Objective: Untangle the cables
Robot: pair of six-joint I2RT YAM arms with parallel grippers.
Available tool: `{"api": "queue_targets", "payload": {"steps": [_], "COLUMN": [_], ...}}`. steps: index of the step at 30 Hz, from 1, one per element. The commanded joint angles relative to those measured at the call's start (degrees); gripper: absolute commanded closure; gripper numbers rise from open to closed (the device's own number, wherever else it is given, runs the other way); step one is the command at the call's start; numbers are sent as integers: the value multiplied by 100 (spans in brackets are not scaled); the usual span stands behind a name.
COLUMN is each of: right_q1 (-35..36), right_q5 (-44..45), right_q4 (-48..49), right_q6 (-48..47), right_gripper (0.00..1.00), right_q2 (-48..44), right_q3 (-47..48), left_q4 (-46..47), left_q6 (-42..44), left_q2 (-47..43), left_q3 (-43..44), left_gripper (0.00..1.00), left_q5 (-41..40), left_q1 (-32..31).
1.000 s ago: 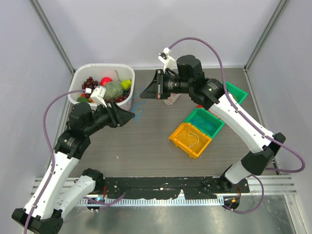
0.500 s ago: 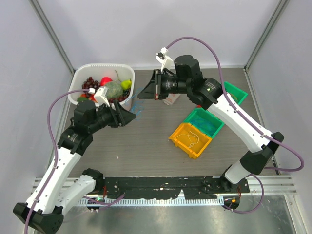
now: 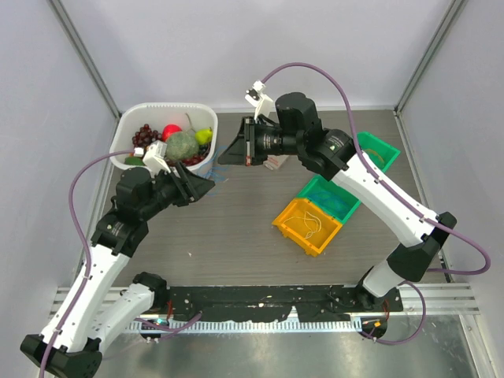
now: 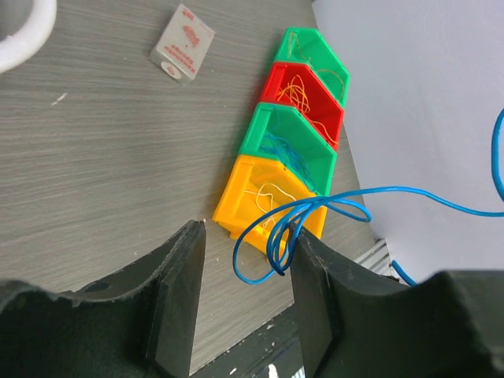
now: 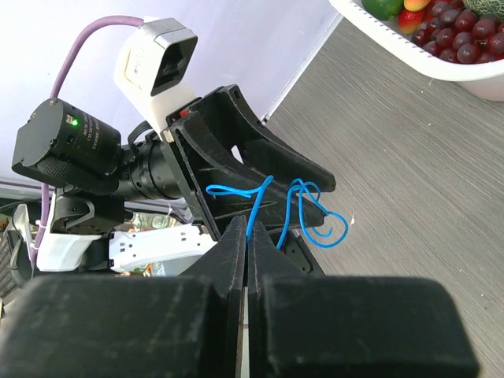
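A thin blue cable (image 5: pixel 302 209) hangs in loops between my two grippers, above the table near the basket. My right gripper (image 5: pixel 250 227) is shut on one strand of it, with the loops dangling past the tips. My left gripper (image 4: pixel 249 231) is open. The blue cable's (image 4: pixel 269 233) loop lies between the fingers, against the right finger (image 4: pixel 315 268). From above, the two grippers (image 3: pixel 206 187) (image 3: pixel 224 157) nearly meet tip to tip, with the cable (image 3: pixel 214 168) between them. More thin cables lie in the coloured bins: white in the yellow bin (image 4: pixel 244 169), blue in the green one (image 4: pixel 268 126), orange-yellow in the red one (image 4: pixel 279 79).
A white basket (image 3: pixel 126 130) of fruit stands at the back left, close behind the left gripper. A row of bins, yellow (image 3: pixel 290 227), green (image 3: pixel 346 206), red and green (image 3: pixel 386 148), runs diagonally on the right. A small white box with red print lies on the table beneath the right arm.
The right gripper has shifted a little to the left with the blue cable. The left arm has drawn slightly back and to the left, still facing it.
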Motion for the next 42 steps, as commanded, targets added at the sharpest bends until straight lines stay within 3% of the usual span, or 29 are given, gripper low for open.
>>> {"api": "queue_targets", "payload": {"steps": [1,10,15,20,25,32,42], "right_q1": [71,159,168,72,-113,-192,-201], "right_q5": [99,143,292,679,495,179,126], "right_q4": [268,268,294,338,689,1085,1252], "right_q6": [10,-16,62,370,783,1100,1214], "right_gripper": [99,99,99,99,99,99,99], "right_q2": [-143,-248,-379,-485,-599,-679,-670], "right_q3": [89,-8,-60,-174,-429,-605,-667], "left_q4": [24,295,804,1603,2062,2623,3714], "left_q6": [-2,-344,-626,-1100,-1557,-2154,-3034], "left_q2": [-118,-443,-742,-1330,-1946,-1938,-1481], "left_q3": [65,-188,-619,-1251,-1735,-2017,-2412], "left_gripper": [51,38,45,25,20,45,52], "left_q5": [-355,-540,39,575,726,620,611], "left_q1": [1,-8,1,1,1,1,1]}}
